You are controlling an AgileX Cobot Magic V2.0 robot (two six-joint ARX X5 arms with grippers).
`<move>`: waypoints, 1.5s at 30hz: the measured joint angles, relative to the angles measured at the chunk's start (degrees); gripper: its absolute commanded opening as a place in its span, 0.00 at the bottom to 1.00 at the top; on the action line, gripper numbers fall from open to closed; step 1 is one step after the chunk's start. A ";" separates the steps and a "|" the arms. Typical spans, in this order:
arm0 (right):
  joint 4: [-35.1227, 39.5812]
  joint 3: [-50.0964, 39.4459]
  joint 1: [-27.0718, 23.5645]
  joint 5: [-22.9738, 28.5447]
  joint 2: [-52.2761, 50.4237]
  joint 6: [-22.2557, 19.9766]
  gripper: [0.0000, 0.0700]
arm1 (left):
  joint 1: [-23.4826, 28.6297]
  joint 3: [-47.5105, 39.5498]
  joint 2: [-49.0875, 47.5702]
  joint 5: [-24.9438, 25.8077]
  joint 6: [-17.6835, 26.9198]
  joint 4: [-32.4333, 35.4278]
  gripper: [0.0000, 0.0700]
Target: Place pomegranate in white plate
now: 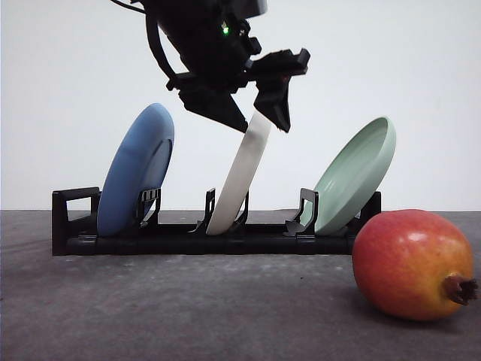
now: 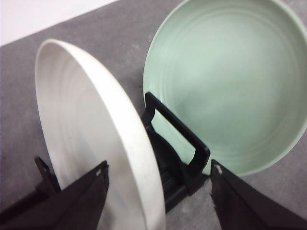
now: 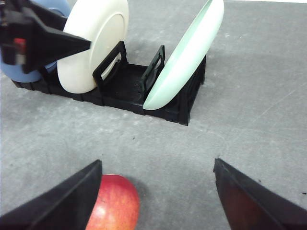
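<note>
A black dish rack (image 1: 210, 229) stands on a grey table (image 1: 188, 308) against a plain white wall; everything here is placed relative to that rack.

In the rack's left slot, a blue plate (image 1: 135, 169) stands on edge, tilted to the right. In the middle slot stands the white plate (image 1: 242, 169), also on edge and leaning the same way. Above the rack, the left gripper (image 1: 258, 116) hangs over the top rim of the white plate. Its fingers (image 2: 84, 196) are spread apart, one on each side of the plate's rim. In the left wrist view the rim sits between them, close to one finger; whether they touch it cannot be told.

In the rack's right slot, a pale green plate (image 1: 359, 173) leans right, its hollow face showing in the left wrist view.

To the right of the rack and nearer the camera, the pomegranate (image 1: 413, 265) lies on the table, red with a yellow-orange blush, its dark crown pointing right. It is apart from the white plate.

The right gripper (image 3: 156, 191) hovers over the table on the near side of the rack, fingers spread wide, holding nothing. The pomegranate is partly hidden behind one of its fingers (image 3: 62, 201).
</note>
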 measured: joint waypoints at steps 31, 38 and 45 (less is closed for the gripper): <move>0.00 0.00 0.02 0.00 0.00 0.00 0.67 | 0.52 0.02 -2.62 4.69 -12.17 -1.96 0.01; 0.00 0.00 0.02 0.00 0.00 0.00 0.67 | 0.52 0.02 -6.66 6.53 -13.62 -2.51 0.01; 0.00 0.00 0.02 0.00 0.00 0.00 0.67 | 0.41 0.02 -12.34 10.13 -15.97 -3.41 0.01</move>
